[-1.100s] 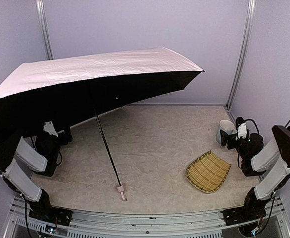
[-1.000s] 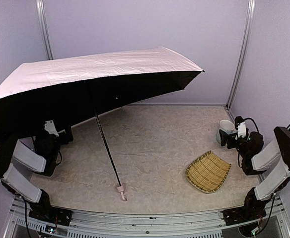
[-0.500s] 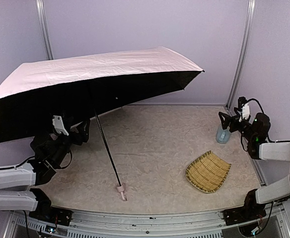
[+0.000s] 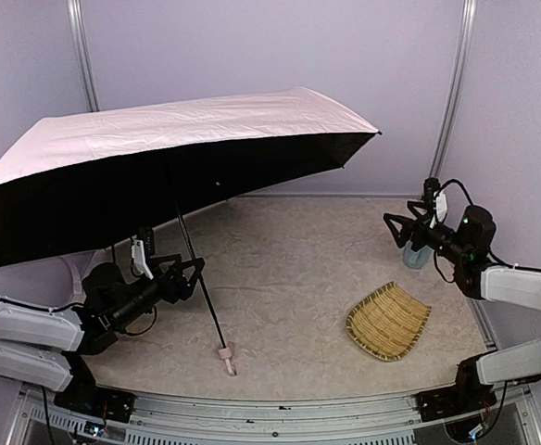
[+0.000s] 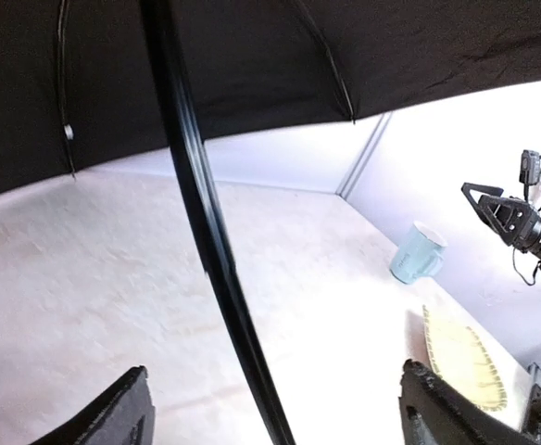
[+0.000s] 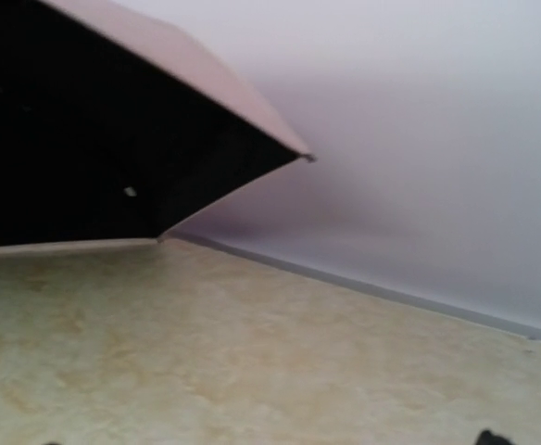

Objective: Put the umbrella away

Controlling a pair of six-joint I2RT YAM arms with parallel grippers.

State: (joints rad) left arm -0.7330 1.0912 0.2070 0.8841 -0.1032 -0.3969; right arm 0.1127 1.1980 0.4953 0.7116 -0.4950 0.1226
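Gaping wide, left pincer (image 4: 185,271) faced umbrella (image 4: 187,125) shaft (image 5: 196,213), gripping nothing | right pincer (image 4: 394,230) spread, empty, beside far-right mug (image 4: 417,254) | umbrella stood open on worktop (image 4: 298,260)

There is one pale pink umbrella (image 4: 187,130). Right of it are one woven straw tray (image 4: 388,321) and one pale blue mug (image 5: 415,254). Two robot arms, the left arm (image 4: 25,324) and the right arm (image 4: 521,283), flank its shaft.

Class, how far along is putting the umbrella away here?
Done: nothing; the umbrella stands fully open, handle on the table. In hand: the left gripper, fingers open, straddles the shaft, not gripping. Left: grip it, fold the umbrella, stow it. The right gripper hangs open, empty, near the mug.
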